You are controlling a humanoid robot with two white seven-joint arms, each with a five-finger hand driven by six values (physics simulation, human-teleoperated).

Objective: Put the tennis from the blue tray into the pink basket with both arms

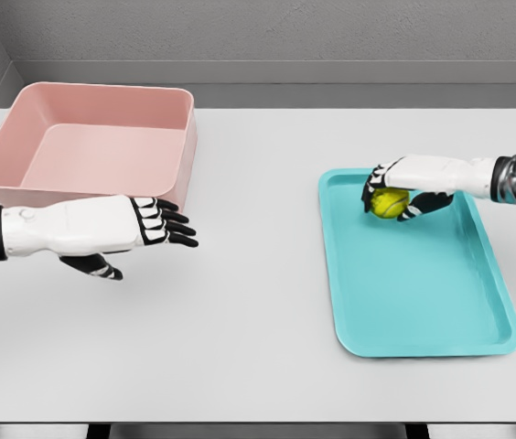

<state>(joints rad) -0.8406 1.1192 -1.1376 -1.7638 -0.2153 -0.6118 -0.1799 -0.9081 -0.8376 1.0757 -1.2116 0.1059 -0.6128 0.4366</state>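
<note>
Right hand [393,194] has its fingers curled around the yellow-green tennis ball [389,203], over the far left part of the blue tray [423,302]. Can't make out any logo or print on the ball. Left hand [144,229] hovers over the table [258,366], fingers spread and holding nothing, just in front of the pink basket [93,137].
</note>
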